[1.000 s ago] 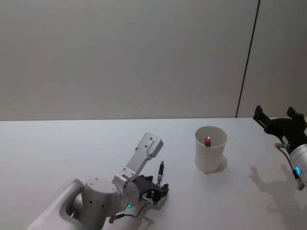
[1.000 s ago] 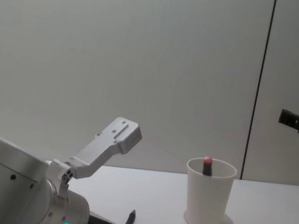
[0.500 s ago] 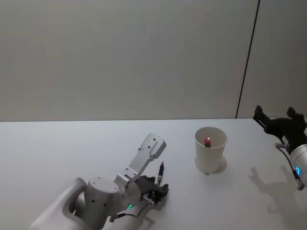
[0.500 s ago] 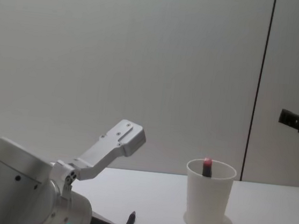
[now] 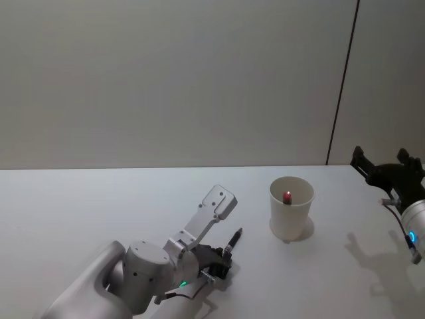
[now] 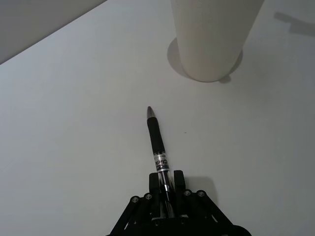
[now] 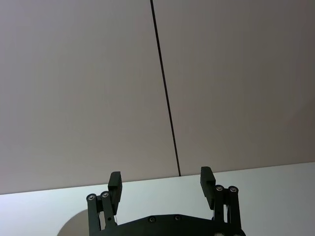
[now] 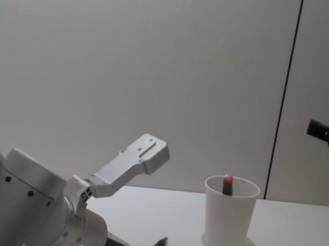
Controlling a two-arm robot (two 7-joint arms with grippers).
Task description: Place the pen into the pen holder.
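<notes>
Head view has the left gripper (image 5: 224,258) down low by the near edge of the table (image 5: 99,199), roughly mid-width, jaws closed tight on the back end of the pen (image 5: 233,242). The pen sticks out in front, tip aimed toward the cup (image 5: 291,216). The cup is upright and well apart from it, further back and toward the right edge. The pen looks tilted up a bit, but I can't say for sure it's clear of the table.

So I'd call this the carry step: grab's done, drop-off isn't. The next move needs height first, since the rim is way above the pen right now. Then get over the opening, swing the pen closer to vertical and let go. Coming in low would just knock the cup over.

The right gripper (image 7: 161,179) is parked up in the air over the right edge, jaws wide apart, holding nothing.

Count: one cup and two pens, the one being held plus a second pen (image 5: 287,196) with a red end already standing inside the cup.
</notes>
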